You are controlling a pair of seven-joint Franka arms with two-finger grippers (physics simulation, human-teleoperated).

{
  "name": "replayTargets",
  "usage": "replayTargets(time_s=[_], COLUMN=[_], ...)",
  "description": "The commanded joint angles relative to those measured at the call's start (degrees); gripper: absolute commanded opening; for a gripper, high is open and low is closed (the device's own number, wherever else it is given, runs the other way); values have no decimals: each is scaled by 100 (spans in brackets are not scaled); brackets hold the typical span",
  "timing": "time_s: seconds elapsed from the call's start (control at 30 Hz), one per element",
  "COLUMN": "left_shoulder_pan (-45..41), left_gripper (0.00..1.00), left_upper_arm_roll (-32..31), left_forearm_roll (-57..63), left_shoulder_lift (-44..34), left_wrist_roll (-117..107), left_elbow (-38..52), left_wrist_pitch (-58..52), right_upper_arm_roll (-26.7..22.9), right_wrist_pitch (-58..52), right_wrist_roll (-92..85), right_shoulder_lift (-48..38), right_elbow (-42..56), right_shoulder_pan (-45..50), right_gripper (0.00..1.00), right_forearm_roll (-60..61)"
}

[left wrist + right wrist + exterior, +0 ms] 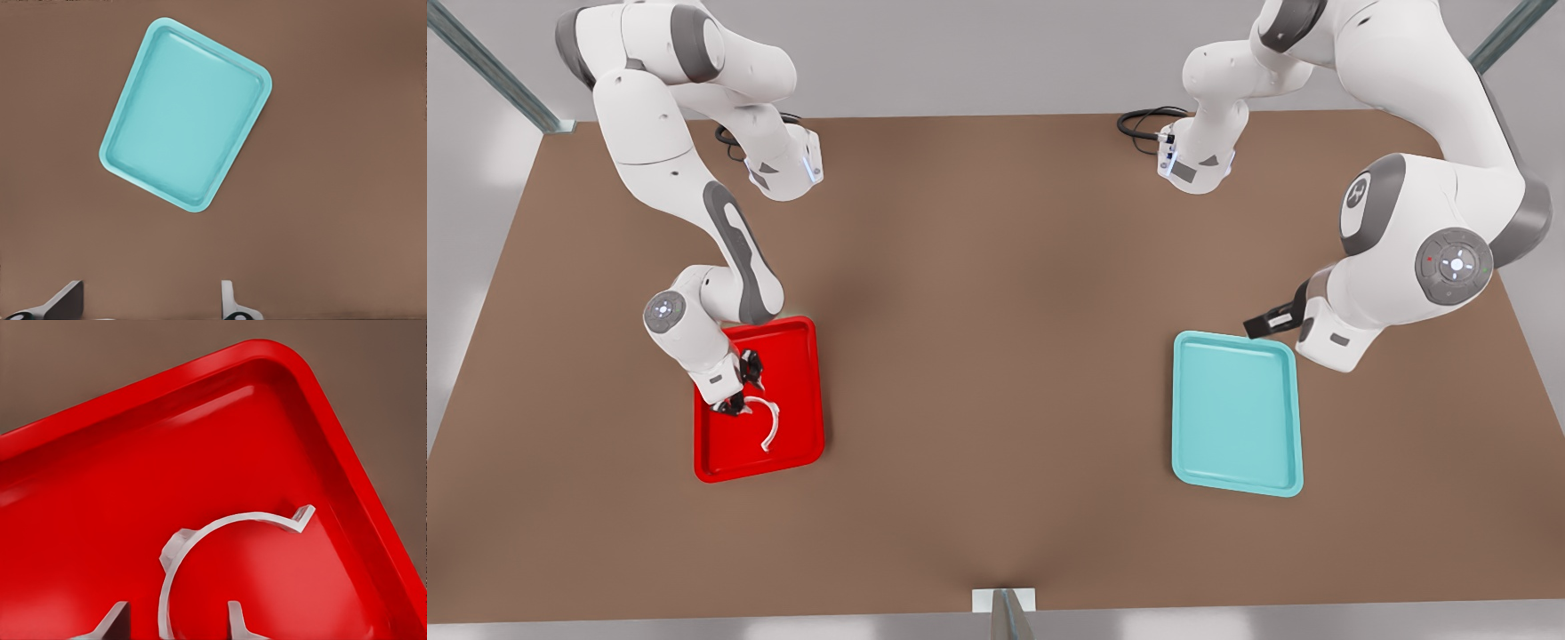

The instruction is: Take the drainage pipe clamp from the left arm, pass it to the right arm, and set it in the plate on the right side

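Front view, from its left: right arm bent low over the plate, a bright red shallow tray lying on the brown table. Right gripper down inside the plate, at one end of the drainage pipe clamp. Clamp noted as a thin white half-ring, lying within the plate's rim, on the side of the plate nearer the table's middle, curving away from the gripper.

Right wrist view: fingers standing apart, with the white strip running up between them. No contact between pads and strip made out; strip nearer one finger than the other. One out-turned tab visible close to the plate's rounded corner, a second lug on the outer curve of the ring.

Further to the front view's right: bare table, then a teal tray, well apart from the plate. Left gripper held just beyond the far corner of that tray, above the table, carried by the left arm, which waits.

Left wrist view: fingertips spread wide, nothing between them; teal tray seen beyond, lying flat on the table.
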Motion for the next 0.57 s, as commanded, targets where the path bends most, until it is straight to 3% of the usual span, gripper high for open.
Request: replayTargets(time_s=[0.0,0.1,0.13,0.17,0.2,0.23,0.27,0.3,0.33,0.4,0.53], left_shoulder_pan=[0,9,9,18,18,18,18,18,18,18,35], left_gripper=[100,100,100,100,100,100,100,100,100,100,100], left_upper_arm_roll=[-4,5,5,14,23,23,23,23,23,23,32], left_forearm_roll=[17,17,26,26,26,26,26,26,26,26,26], left_shoulder_lift=[-6,2,20,20,20,20,20,20,20,20,38], left_wrist_roll=[1869,1878,1869,1878,1869,1869,1886,1878,1878,1886,1886], left_elbow=[3,3,11,11,11,12,11,11,11,11,11], left_wrist_pitch=[-24,-15,-7,-7,-7,11,46,46,64,64,55], right_upper_arm_roll=[10,115,124,89,36,62,54,36,36,45,27], right_wrist_pitch=[-222,-335,-827,-1986,-3366,-4103,-5079,-6019,-6777,-7217,-7877], right_wrist_roll=[-335,-256,-178,883,3054,4657,7381,8347,8805,8717,8638], right_shoulder_lift=[-8,-193,-210,-210,-202,-184,-193,-481,-1237,-2187,-2794], right_elbow=[44,246,553,1019,1573,2028,2670,3040,3129,3068,3015], right_shoulder_pan=[4,48,48,4,30,74,399,382,408,347,215], right_gripper=[100,100,100,100,100,100,100,100,100,100,100], right_forearm_roll=[11,239,406,618,451,-118,-717,-762,-1025,-1140,-1272])
